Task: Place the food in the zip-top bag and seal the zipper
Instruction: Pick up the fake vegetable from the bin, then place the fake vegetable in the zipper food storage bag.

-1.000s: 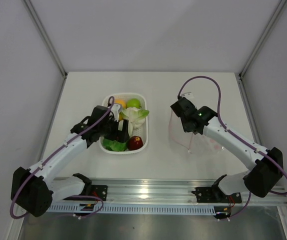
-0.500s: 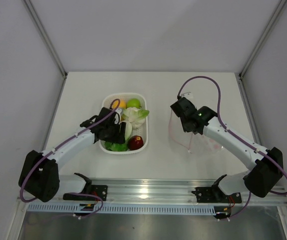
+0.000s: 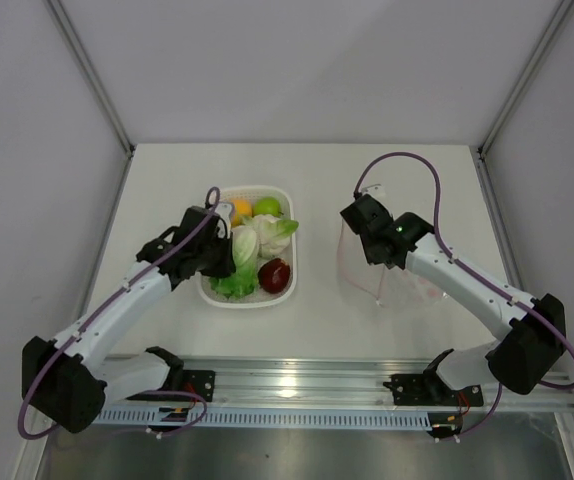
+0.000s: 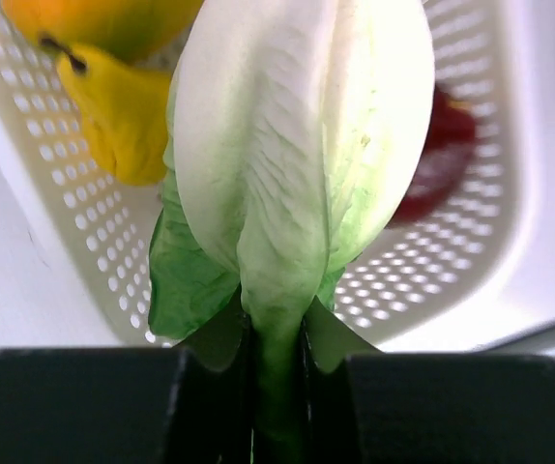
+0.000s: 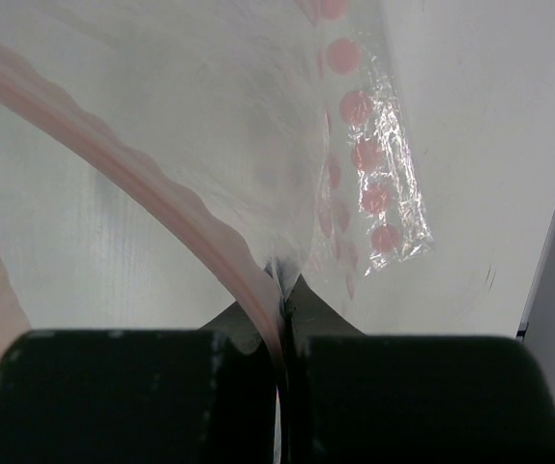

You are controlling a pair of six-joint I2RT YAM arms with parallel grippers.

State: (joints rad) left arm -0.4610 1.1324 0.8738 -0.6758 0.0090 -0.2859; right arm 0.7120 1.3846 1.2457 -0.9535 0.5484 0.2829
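Observation:
My left gripper (image 3: pixel 229 250) is shut on the leafy end of a green-white lettuce (image 4: pixel 297 145), which hangs just above the white perforated basket (image 4: pixel 452 280). In the basket lie an orange fruit (image 3: pixel 240 208), a lime-green fruit (image 3: pixel 267 207), a dark red apple (image 3: pixel 275 275) and a second lettuce (image 3: pixel 273 234). To the right, my right gripper (image 5: pixel 282 290) is shut on the pink zipper (image 5: pixel 190 217) of the clear zip-top bag (image 3: pixel 397 280). It holds that edge up off the table. The bag's pink dots (image 5: pixel 360 106) show beyond the jaws.
The basket (image 3: pixel 289 240) stands left of centre on the white table. White walls with metal posts close in the back and sides. An aluminium rail (image 3: pixel 297 385) with both arm bases runs along the near edge.
My left gripper has shut on the lettuce. The right arm and the bag have not moved.

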